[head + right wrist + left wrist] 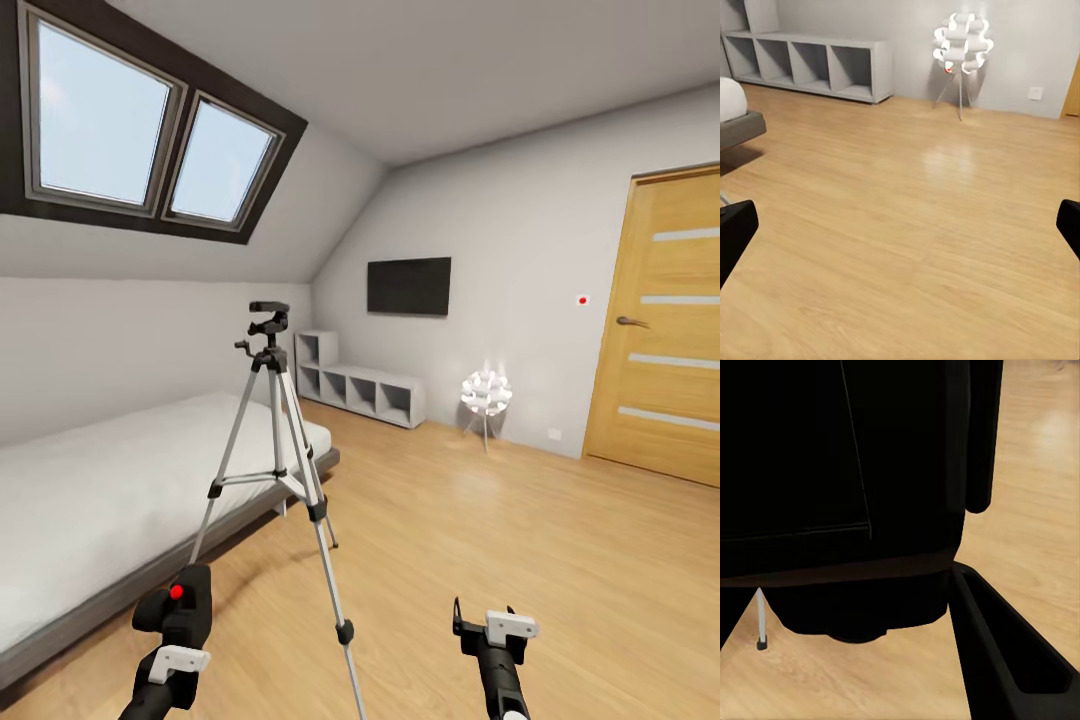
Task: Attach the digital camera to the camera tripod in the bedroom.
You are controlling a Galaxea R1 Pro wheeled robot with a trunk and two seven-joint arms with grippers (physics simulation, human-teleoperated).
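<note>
The camera tripod [272, 420] stands upright on the bedroom's wood floor beside the bed, its black head [268, 325] bare on top. Low in the head view, left of the tripod's front leg, my left gripper [172, 625] is shut on the digital camera [188, 590], a black box with a red button facing up. The left wrist view shows the camera's dark body [832, 472] up close, with one finger [1009, 656] beside it and a tripod foot [761, 639] beyond. My right gripper [485, 615] is open and empty over bare floor, its fingertips [731, 232] wide apart.
A grey bed [100, 480] with a white mattress runs along the left wall. A grey cube shelf [365, 385], a white floor lamp [486, 392] and a wall TV [408, 286] are at the far wall. A wooden door [665, 330] is at right.
</note>
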